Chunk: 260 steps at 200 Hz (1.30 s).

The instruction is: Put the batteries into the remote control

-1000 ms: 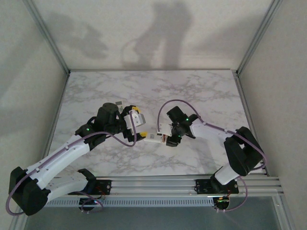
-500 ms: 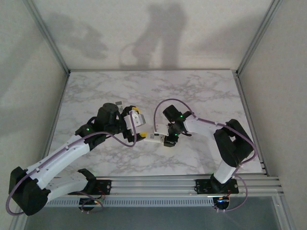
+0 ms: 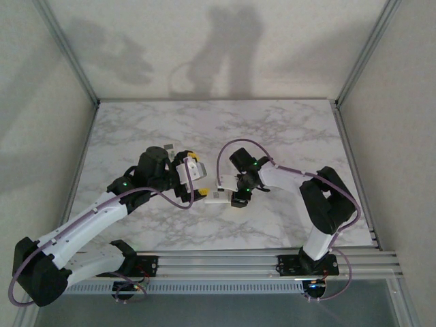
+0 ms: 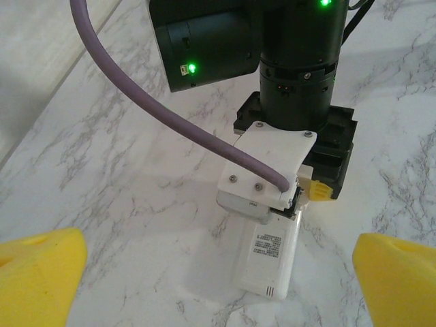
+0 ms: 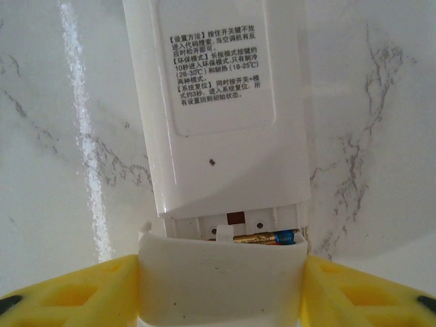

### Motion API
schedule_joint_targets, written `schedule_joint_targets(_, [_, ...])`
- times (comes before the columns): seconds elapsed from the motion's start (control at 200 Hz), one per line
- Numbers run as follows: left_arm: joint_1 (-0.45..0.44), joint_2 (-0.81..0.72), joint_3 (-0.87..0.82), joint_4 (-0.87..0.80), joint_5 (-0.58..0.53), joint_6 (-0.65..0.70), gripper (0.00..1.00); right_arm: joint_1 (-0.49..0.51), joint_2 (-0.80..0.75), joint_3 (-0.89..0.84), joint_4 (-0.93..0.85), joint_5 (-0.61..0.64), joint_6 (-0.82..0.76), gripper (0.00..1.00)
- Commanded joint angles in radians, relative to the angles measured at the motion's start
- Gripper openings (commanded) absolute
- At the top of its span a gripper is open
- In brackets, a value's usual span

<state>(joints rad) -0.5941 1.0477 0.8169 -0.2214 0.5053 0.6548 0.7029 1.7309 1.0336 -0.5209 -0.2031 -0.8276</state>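
The white remote control [image 5: 221,102] lies back-up on the marble, its printed label facing me. The battery recess at its near end is uncovered, and one gold battery with a blue end [image 5: 262,238] lies in it; a second battery is hidden. My right gripper [image 5: 221,286] is shut on a white battery cover [image 5: 218,279], held right at the edge of the recess. In the top view the right gripper [image 3: 235,197] meets the remote [image 3: 215,197] at its right end. My left gripper [image 4: 218,293] hovers open over the remote's [image 4: 269,259] other end, its yellow fingers [image 4: 37,279] wide apart.
The marble table [image 3: 286,136] stretches away behind both arms. Metal frame posts [image 3: 75,68] and plain walls close in the sides. The right arm's purple cable [image 4: 163,116] loops in front of the left wrist camera.
The right arm has folded in and slid a little to the left, bringing the cover against the remote's end. The left arm has stayed put.
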Motion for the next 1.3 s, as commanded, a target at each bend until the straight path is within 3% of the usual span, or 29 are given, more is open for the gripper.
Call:
schedule_joint_targets(0.0, [-0.004,-0.015,-0.008,-0.011,0.007,0.014,0.99,0.007,0.016,0.013,-0.005,0.004,-0.026,0.58])
schedule_joint_targets(0.701, [-0.003,-0.017,-0.009,-0.011,0.010,0.015,1.00,0.035,-0.071,-0.032,0.022,0.089,-0.132,0.59])
schedule_joint_targets(1.297, [-0.004,-0.018,-0.011,-0.012,0.006,0.019,1.00,0.039,0.015,0.002,-0.002,0.060,-0.154,0.61])
